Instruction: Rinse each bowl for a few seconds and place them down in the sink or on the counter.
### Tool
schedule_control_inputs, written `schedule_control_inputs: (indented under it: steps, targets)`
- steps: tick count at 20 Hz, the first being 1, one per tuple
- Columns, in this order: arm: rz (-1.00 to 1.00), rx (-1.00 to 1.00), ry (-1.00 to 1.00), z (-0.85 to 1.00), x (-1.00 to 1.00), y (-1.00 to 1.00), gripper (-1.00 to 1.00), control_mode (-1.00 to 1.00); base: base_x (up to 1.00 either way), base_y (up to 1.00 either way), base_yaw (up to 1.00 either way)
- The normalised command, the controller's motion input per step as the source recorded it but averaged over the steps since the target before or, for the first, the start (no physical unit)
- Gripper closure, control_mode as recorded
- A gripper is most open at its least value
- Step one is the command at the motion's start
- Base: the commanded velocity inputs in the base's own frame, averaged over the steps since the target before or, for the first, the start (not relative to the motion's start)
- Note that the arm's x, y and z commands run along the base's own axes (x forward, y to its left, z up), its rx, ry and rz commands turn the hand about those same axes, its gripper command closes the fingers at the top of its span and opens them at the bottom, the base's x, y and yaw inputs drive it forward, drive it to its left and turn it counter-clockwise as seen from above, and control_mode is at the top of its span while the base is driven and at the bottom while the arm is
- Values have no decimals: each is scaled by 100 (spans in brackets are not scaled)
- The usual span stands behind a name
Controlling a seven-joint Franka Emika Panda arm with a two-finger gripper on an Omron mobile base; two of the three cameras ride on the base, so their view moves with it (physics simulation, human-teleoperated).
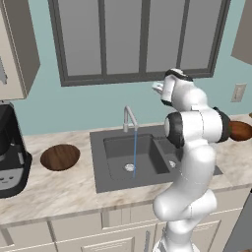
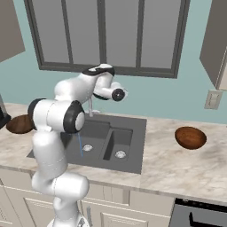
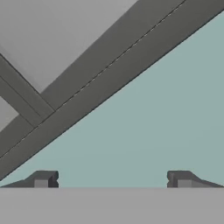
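1. The pincer (image 3: pixel 112 179) is spread wide and empty, raised high above the sink (image 1: pixel 147 170) and aimed at the wall and window frame (image 3: pixel 105 83).
2. Water runs from the faucet (image 1: pixel 129 118) into the left basin.
3. One bowl (image 1: pixel 60 157) rests on the counter (image 1: pixel 59 187) left of the sink, near the coffee machine (image 1: pixel 10 152); the redder bowl (image 2: pixel 190 137) sits on the counter to the right, well apart from the sink.
4. The step in hand looks like reaching for a bowl: swing the arm down, tilt the wrist toward the rim, and close on the edge, not the middle.
5. Carry it level under the stream, avoiding the faucet.
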Motion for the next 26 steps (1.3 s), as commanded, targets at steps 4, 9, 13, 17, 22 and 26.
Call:
schedule_control_inputs:
  steps: [4,9,13,17,22,26]
  targets:
    - [-3,10,-12,13,-100,-25,-100,-100,0,0,0]
    - [-7,2,-7,0,-74,-14,-100,-100,0,0,0]
    - [-3,0,5,12,-5,0,-100,-100,0,0,0]
    - [-3,0,18,51,-9,-10,-100,-100,0,0,0]
    - [-2,0,26,65,-18,-20,-100,-100,0,0,0]
    - [-2,0,26,67,-25,-21,-100,-100,0,0,0]
